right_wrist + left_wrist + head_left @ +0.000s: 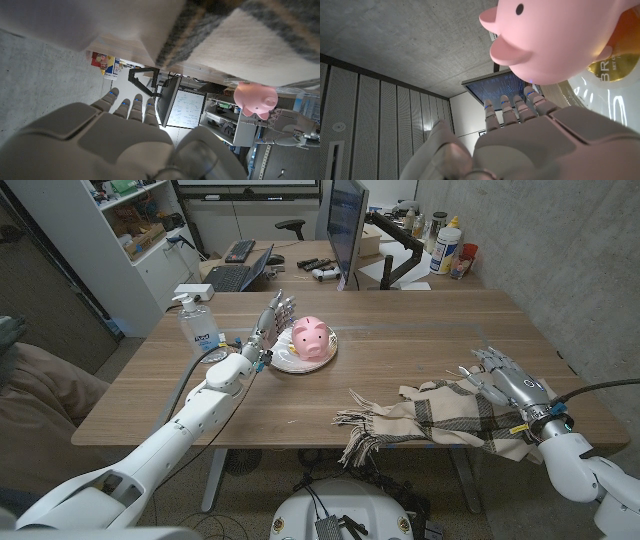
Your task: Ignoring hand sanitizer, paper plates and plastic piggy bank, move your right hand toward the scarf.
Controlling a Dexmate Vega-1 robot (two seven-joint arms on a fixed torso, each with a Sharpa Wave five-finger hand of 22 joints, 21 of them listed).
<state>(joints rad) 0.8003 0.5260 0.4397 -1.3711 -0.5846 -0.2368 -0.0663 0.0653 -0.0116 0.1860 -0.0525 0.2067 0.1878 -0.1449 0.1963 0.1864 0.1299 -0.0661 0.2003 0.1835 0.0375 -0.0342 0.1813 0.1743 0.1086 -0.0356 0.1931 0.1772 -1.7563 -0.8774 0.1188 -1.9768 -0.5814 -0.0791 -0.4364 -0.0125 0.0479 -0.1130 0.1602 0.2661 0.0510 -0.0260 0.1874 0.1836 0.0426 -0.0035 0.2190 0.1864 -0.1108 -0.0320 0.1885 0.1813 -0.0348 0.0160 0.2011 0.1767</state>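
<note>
A cream and grey plaid scarf point(440, 420) with fringed ends lies crumpled on the table's near right part; its weave shows close up in the right wrist view point(240, 30). My right hand point(508, 380) stands at the scarf's right end, fingers spread and well above the cloth, holding nothing. Its palm shows in the right wrist view point(115, 140). My left hand point(266, 330) stands open beside the pink piggy bank point(311, 336), fingers forward. In the left wrist view the left hand point(530, 135) is right next to the piggy bank point(555, 35).
The piggy bank sits on a stack of paper plates point(290, 364). A hand sanitizer bottle point(196, 320) stands at the table's left, behind my left forearm. A monitor point(345, 225), laptop and bottles stand on a desk behind the table.
</note>
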